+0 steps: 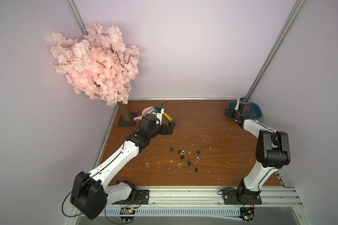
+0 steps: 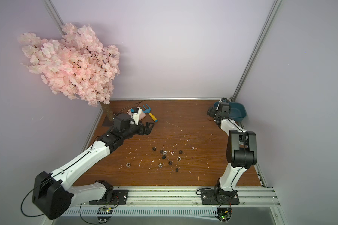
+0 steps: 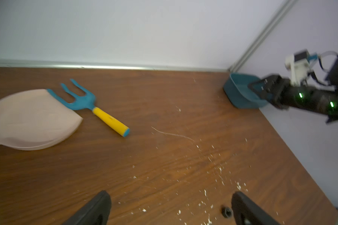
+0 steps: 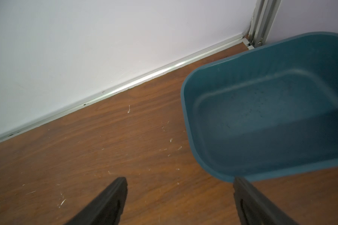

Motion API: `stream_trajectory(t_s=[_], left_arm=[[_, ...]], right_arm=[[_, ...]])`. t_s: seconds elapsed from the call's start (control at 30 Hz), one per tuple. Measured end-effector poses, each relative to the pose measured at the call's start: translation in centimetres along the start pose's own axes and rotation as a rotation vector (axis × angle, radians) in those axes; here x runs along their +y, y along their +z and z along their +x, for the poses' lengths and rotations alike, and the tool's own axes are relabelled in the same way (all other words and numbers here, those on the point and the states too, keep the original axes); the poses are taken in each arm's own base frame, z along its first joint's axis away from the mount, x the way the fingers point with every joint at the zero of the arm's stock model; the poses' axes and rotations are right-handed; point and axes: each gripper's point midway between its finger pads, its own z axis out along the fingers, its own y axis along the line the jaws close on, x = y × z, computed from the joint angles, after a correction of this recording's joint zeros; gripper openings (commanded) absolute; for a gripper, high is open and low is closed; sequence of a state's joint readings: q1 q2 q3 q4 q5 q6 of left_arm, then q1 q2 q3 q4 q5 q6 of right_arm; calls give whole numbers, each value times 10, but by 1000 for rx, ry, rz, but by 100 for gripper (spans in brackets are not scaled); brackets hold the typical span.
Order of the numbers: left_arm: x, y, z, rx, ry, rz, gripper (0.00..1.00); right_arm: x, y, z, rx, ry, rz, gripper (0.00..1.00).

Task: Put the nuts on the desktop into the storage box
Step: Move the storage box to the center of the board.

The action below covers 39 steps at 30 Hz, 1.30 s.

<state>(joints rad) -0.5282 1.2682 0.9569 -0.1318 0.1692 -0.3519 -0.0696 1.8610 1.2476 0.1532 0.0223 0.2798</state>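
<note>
Several small black and silver nuts lie scattered on the middle of the brown desktop. The teal storage box sits in the far right corner, with only specks inside. My left gripper is open, low over the board left of centre, and one black nut lies beside one finger. My right gripper is open at the box's left end. One fingertip reaches the box's rim, and nothing is between the fingers.
A pink dustpan and a blue rake with a yellow handle lie at the far left. A pink blossom tree stands in the far left corner on a dark base. Walls and aluminium rails edge the board.
</note>
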Motion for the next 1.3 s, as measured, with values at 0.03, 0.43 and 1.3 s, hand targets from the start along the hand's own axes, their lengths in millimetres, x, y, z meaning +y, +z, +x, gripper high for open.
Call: stream_trajectory(t_s=[0.03, 0.43, 1.3], left_arm=[[-6, 7, 7, 37, 20, 10, 100], [-4, 24, 55, 235, 82, -14, 100], [12, -7, 22, 107, 64, -135, 100]], right_arm=[[0, 7, -2, 8, -12, 5, 89], [-4, 101, 8, 157, -136, 59, 55], [202, -23, 154, 360, -526, -202, 0]])
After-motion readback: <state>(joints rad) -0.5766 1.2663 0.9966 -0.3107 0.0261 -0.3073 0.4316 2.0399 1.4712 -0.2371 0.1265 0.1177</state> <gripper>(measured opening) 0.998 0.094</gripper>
